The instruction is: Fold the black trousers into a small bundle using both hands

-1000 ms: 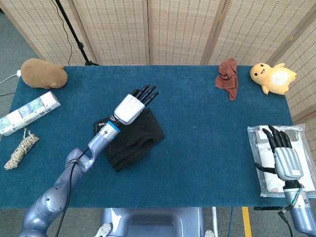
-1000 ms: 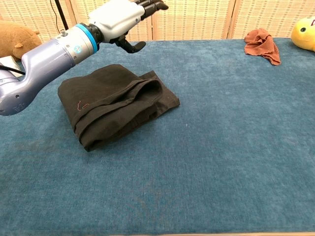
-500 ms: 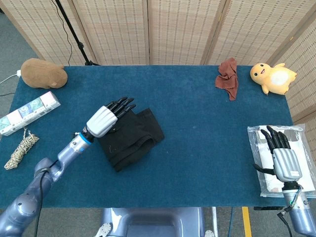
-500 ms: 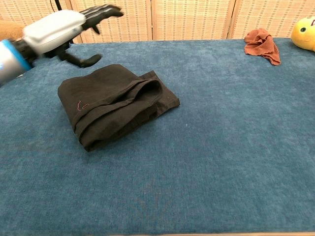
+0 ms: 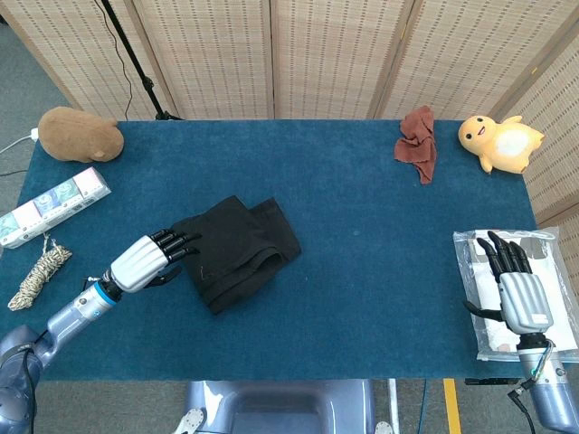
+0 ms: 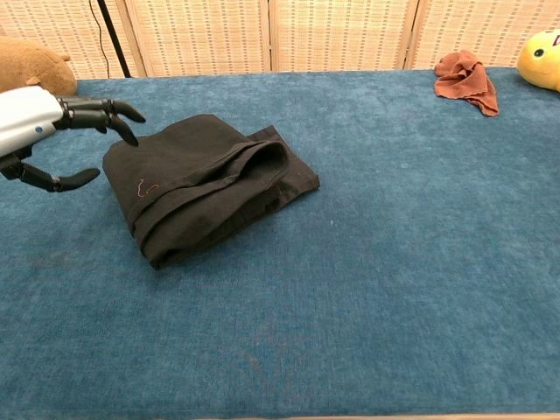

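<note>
The black trousers (image 5: 238, 250) lie folded in a thick bundle on the blue table (image 5: 362, 271), left of centre; the chest view shows the same bundle (image 6: 206, 182) with layered edges toward the front. My left hand (image 5: 145, 260) hovers just left of the bundle, fingers spread and empty, fingertips near its left edge; in the chest view the left hand (image 6: 52, 131) is at the far left with thumb apart. My right hand (image 5: 517, 289) rests open at the table's right edge over a plastic packet (image 5: 541, 242), far from the trousers.
A brown plush (image 5: 78, 134), a boxed pack (image 5: 52, 203) and a coil of rope (image 5: 40, 274) sit at the left edge. A rust-red cloth (image 5: 418, 143) and a yellow duck toy (image 5: 498, 141) lie at the back right. Wicker screens stand behind.
My left hand has pulled away from above the bundle, moving down and left to the table beside it. The trousers and right hand stay where they were.
</note>
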You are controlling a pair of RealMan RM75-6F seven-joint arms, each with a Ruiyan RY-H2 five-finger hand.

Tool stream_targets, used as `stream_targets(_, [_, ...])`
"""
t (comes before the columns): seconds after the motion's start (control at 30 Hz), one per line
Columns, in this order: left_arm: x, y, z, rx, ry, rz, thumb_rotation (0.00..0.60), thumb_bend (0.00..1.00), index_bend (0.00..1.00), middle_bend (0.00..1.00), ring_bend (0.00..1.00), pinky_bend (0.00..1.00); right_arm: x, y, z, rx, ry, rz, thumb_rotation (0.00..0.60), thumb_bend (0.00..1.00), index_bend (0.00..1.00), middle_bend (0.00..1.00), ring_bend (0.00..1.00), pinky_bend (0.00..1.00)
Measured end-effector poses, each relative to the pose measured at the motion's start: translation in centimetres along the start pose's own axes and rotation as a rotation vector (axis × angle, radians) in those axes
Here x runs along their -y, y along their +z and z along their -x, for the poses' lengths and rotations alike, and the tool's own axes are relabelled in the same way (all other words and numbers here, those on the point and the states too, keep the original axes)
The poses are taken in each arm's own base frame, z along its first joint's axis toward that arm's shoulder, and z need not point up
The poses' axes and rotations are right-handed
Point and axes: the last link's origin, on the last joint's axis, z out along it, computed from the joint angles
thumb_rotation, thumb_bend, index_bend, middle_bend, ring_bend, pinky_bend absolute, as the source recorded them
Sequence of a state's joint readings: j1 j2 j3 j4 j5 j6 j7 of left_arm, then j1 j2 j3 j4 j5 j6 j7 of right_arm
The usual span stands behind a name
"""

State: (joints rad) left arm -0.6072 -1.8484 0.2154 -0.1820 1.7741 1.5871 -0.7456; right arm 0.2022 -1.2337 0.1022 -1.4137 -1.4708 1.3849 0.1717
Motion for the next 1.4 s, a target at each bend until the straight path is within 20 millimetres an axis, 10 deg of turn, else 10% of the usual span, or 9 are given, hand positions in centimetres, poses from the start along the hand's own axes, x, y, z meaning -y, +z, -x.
stream_targets(1.4, [-1.1,4.0,4.4,0.172,0.066,-0.044,0.6,0.3,0.12,0.02,0.01,0.05,-0.4,0.0,-0.2,-0.003,0.006,0.011,0.6,0.0,0.0,0.0,0.0,0.0])
